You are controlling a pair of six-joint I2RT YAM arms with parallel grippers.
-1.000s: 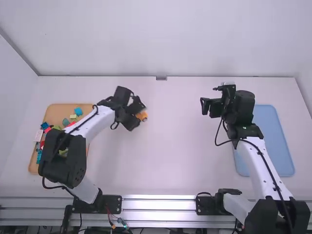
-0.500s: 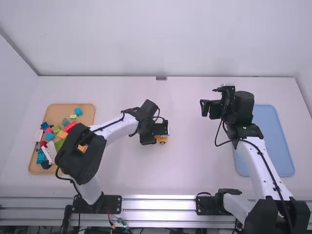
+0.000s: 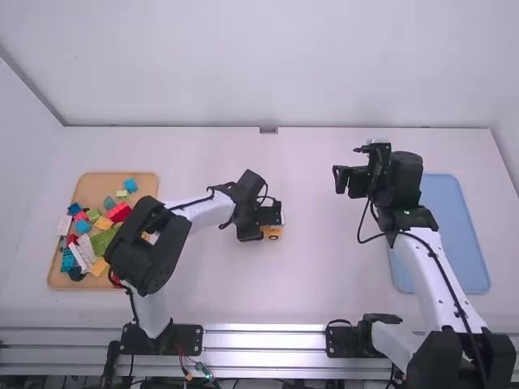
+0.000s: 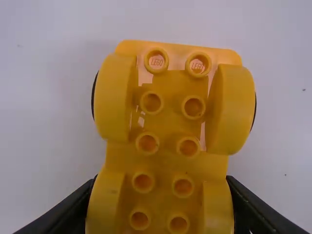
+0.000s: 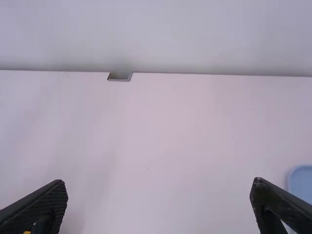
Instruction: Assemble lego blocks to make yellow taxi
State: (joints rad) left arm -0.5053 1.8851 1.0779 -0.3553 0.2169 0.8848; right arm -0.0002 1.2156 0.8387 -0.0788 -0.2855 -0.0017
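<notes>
My left gripper (image 3: 268, 217) is near the middle of the table with the yellow wheeled car base (image 3: 274, 232). In the left wrist view, my left gripper (image 4: 161, 187) is shut on the yellow car base (image 4: 165, 126), one finger on each side of its lower part. Rounded yellow wheel parts flank the studded middle. My right gripper (image 3: 349, 180) is up at the right, apart from the car base. In the right wrist view, my right gripper (image 5: 158, 182) stands open, nothing between its fingers.
An orange-brown tray (image 3: 144, 182) of loose coloured blocks lies at the far left, partly behind the left arm. A blue tray (image 3: 454, 235) lies at the right, beside the right arm. A small grey bracket (image 3: 268, 130) sits at the table's back edge.
My left gripper has come rightward from near the block tray to the middle, carrying the yellow car base, with only a slight shift lately. The right arm has stayed still.
</notes>
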